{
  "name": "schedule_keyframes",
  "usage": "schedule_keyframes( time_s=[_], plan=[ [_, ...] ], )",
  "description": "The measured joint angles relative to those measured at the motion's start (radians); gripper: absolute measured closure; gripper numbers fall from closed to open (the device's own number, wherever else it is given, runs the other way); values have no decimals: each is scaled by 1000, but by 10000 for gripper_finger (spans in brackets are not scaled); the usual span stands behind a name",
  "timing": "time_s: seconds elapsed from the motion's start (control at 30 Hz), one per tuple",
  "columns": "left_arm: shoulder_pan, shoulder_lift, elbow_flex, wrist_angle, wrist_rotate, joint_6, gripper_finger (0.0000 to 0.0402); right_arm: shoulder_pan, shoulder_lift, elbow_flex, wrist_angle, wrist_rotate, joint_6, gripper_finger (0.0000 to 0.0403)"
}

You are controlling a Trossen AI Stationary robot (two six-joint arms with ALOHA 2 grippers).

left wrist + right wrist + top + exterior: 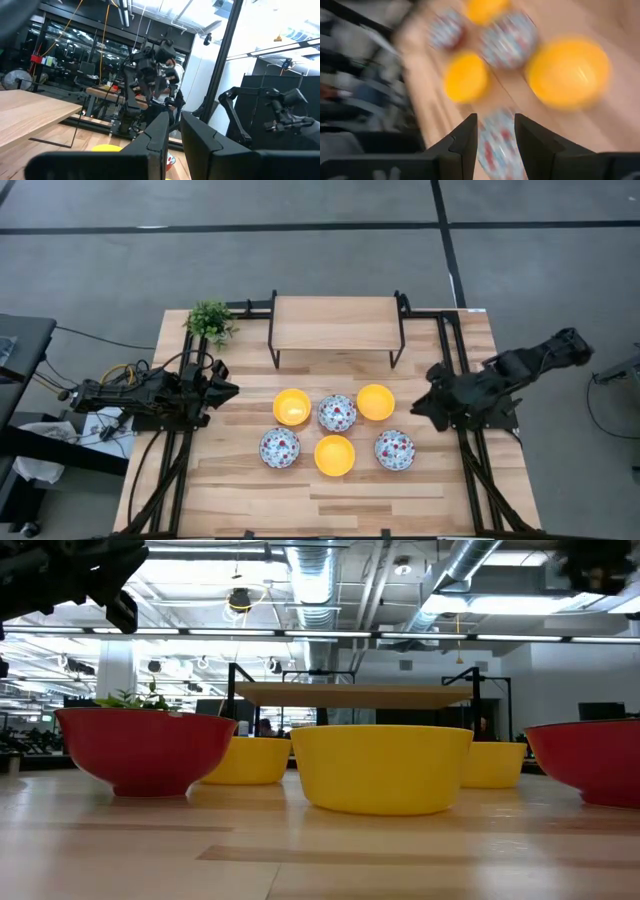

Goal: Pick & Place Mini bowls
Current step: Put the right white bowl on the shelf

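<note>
- Six mini bowls sit mid-tabletop point(240, 490) in two staggered rows: yellow bowls point(292, 407), point(375, 402), point(334, 455); patterned bowls point(337, 413), point(279, 447), point(394, 449).
- Left gripper point(228, 387) at the left edge, clear of the bowls, jaws nearly closed on nothing.
- Right gripper point(425, 405) just beside the right-hand yellow bowl, jaws parted, empty.
- Wooden shelf point(335, 323) behind the bowls; potted plant point(210, 320) at the back-left corner.

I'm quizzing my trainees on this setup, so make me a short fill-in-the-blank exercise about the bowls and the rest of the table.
1. The table holds ____ small bowls in all.
2. The middle bowl of the back row, the patterned bowl, sits between two ____ bowls.
3. The potted plant stands at the shelf's ____ side in the overhead view.
4. The right gripper has its fingers ____.

Missing words: six; yellow; left; open
</note>
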Motion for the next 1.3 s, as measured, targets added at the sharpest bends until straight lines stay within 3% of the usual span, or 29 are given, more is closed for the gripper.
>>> schedule_keyframes(
  time_s=[0.13,0.3,0.5,0.87,1.13,1.3],
  plan=[
    [0,0,0,2,0,0,353,32,84,15,-179,-118,224,285],
    [0,0,0,2,0,0,353,84,159,-22,-216,-217,370,285],
    [0,0,0,2,0,0,353,136,224,-65,-172,-206,473,285],
    [0,0,0,3,1,-77,353,216,280,-241,114,-171,682,276],
    [0,2,0,3,1,-86,353,252,361,-248,149,-146,741,238],
    [0,2,0,3,1,-86,353,256,417,-248,182,-143,756,236]
  ],
)
